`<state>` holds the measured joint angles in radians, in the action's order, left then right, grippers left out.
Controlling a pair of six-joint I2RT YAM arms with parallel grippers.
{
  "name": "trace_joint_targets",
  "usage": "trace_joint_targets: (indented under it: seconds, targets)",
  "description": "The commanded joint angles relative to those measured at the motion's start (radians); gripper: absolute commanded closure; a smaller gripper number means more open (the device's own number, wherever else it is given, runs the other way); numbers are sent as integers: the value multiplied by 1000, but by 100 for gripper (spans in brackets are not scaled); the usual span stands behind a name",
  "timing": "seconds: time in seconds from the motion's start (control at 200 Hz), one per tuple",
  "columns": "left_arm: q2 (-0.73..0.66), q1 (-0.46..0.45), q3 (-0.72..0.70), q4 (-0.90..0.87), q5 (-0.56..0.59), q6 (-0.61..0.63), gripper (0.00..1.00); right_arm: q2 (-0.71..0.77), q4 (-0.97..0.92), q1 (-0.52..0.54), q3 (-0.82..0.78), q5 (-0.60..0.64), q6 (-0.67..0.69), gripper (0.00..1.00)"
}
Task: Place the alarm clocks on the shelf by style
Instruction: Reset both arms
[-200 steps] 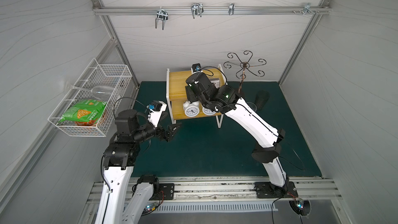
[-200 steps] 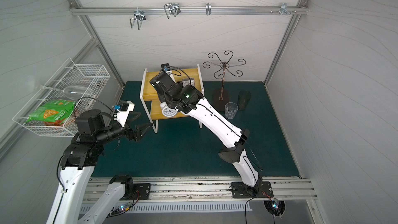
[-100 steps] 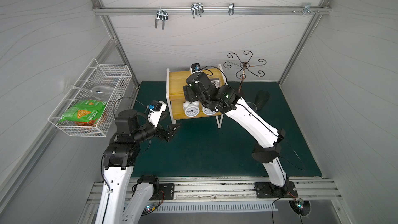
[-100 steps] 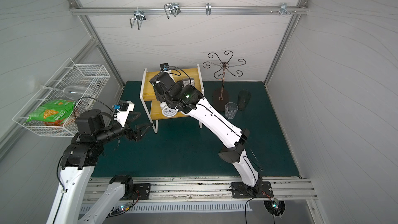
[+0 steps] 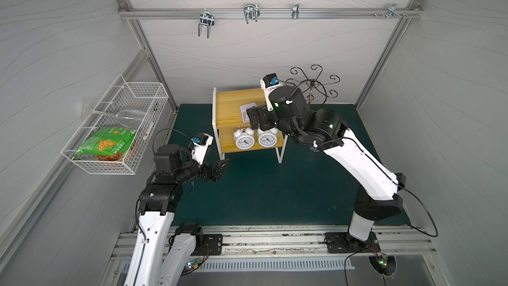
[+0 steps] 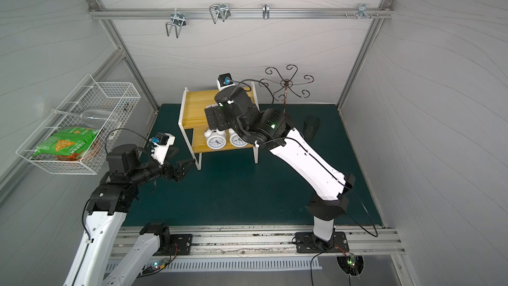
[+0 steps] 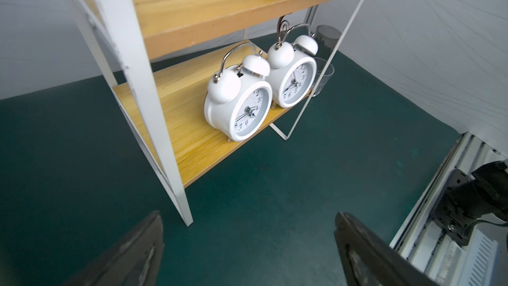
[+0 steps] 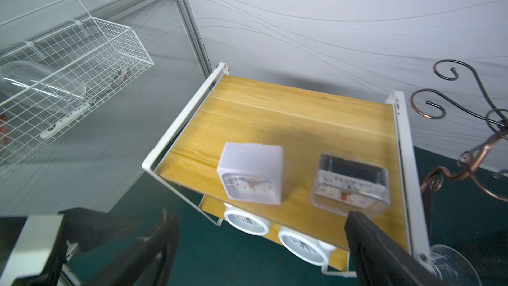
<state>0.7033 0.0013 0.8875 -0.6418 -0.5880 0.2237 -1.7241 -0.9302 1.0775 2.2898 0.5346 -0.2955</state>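
The shelf (image 5: pixel 228 103) stands at the back of the green mat. Two round white twin-bell alarm clocks (image 5: pixel 244 139) (image 5: pixel 267 138) stand side by side on its lower board, also in the left wrist view (image 7: pixel 242 105). On the top board (image 8: pixel 275 122) stand a white square clock (image 8: pixel 251 174) and a clear-cased clock (image 8: pixel 350 184). My right gripper (image 5: pixel 254 119) hovers open and empty over that board's front edge, one fingertip (image 8: pixel 357 224) just before the clear clock. My left gripper (image 5: pixel 220 167) is open and empty above the mat, left of the shelf's front leg.
A white wire basket (image 5: pixel 118 122) on the left wall holds a green bag and a wine glass. A copper hook stand (image 5: pixel 312 83) rises right of the shelf, with a dark cup (image 6: pixel 312 126) and a clear glass (image 7: pixel 324 78) near it. A hook rail (image 5: pixel 261 13) crosses the back wall.
My right gripper's jaws have spread apart and its wrist has shifted slightly right over the top board. The left arm has shifted slightly right, its gripper staying nearly in place.
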Motion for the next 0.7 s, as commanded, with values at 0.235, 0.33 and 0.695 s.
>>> trace_joint_targets:
  seconds: [0.235,0.33,0.695]
  targets:
    - [-35,-2,-153,164,168,-37,0,480,228,-249,-715,-123,-1,1]
    - [-33,-2,-209,213,214,-27,0,584,281,-343,-920,-134,27,1]
    - [32,-1,-455,575,260,-43,0,836,710,-649,-1584,-394,256,1]
